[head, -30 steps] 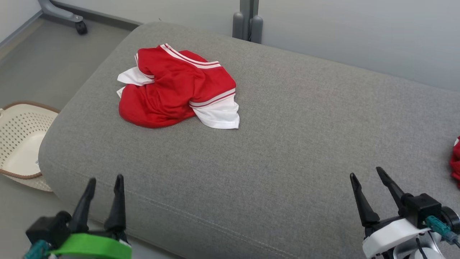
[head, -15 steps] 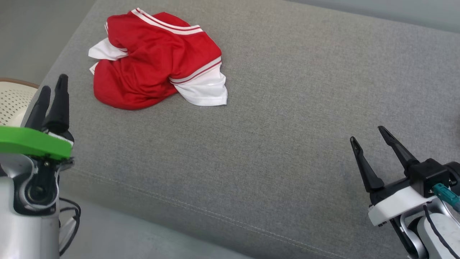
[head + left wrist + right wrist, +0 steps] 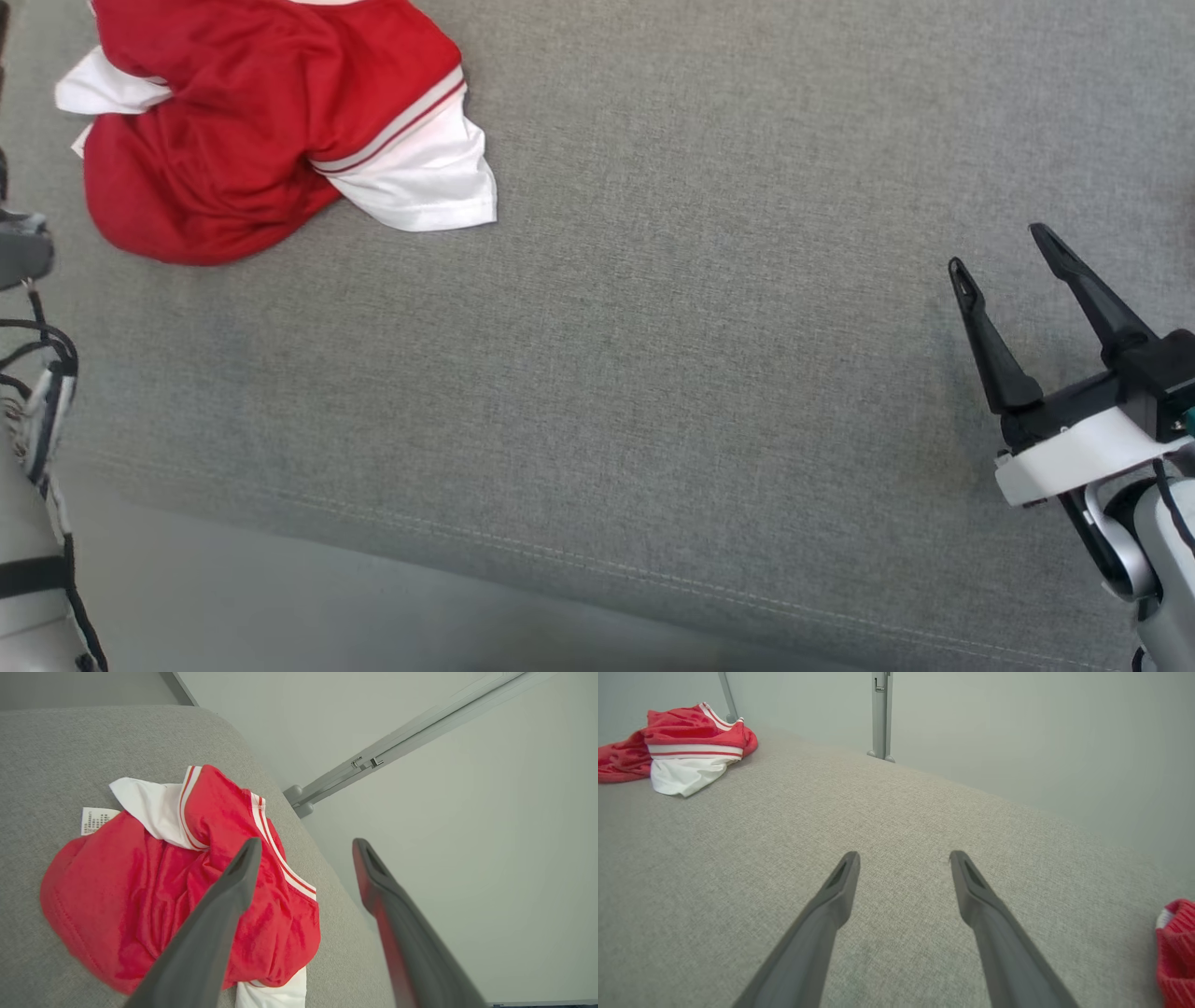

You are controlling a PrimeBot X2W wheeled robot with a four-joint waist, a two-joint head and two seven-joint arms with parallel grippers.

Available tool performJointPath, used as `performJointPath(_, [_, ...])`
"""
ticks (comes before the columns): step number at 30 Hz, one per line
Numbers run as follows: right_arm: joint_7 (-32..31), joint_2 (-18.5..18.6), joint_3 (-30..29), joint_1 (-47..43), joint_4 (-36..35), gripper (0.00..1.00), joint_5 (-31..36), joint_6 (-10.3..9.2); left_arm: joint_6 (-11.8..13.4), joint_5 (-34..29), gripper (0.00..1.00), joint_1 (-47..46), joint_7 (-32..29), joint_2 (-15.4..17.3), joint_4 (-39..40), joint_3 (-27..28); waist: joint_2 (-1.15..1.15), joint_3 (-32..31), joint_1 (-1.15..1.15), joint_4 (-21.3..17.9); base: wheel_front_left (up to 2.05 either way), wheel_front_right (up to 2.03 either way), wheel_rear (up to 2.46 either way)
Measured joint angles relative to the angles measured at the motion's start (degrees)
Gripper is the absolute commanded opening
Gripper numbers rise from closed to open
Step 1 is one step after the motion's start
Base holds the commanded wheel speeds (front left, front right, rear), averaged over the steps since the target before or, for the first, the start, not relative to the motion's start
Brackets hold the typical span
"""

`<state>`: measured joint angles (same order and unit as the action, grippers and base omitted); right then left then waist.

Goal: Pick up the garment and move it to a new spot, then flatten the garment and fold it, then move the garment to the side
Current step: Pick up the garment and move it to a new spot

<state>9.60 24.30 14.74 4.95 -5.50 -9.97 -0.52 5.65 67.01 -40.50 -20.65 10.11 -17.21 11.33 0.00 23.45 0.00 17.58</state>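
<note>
A crumpled red garment (image 3: 243,131) with white sleeves and striped trim lies bunched at the upper left of the grey cushion (image 3: 653,373). The left wrist view looks down on the garment (image 3: 154,886), and my left gripper (image 3: 306,847) hangs open off to its left, not touching it. At the right side, over bare fabric, my right gripper (image 3: 1004,247) stands open and empty, far from the garment (image 3: 686,746), which lies at the upper left of its wrist view beyond the right gripper (image 3: 903,856).
A second red knitted item (image 3: 1176,947) lies at the cushion's right end. The cushion's front seam and edge (image 3: 560,560) run along the bottom, with floor below. A grey wall and metal post (image 3: 880,714) stand behind the cushion.
The head camera has tilted down and nearer, so garment and cushion shift up and left in view. My left gripper has risen out at the left edge toward the garment; the right gripper stays open.
</note>
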Motion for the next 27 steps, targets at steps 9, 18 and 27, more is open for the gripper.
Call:
performJointPath(9, [-1.1,2.2,-1.8,3.5,-3.3,1.00,0.9,0.00,1.2,0.7,1.00,-6.4,-2.4,2.3,-7.3,3.1,0.00,7.4,0.00,-2.8,0.00,0.00,0.00])
performJointPath(18, [-1.6,2.8,-2.3,4.7,-3.9,1.00,1.0,0.00,1.5,-4.4,1.00,-9.4,-2.4,4.3,-16.1,1.0,0.00,12.4,0.00,-4.8,0.00,0.00,0.00])
performJointPath(27, [-1.6,2.8,-2.7,5.1,-4.4,1.00,1.0,0.00,1.5,-4.9,1.00,-14.1,-0.9,4.6,-21.1,1.2,0.00,13.6,0.00,-5.5,0.00,0.00,0.00])
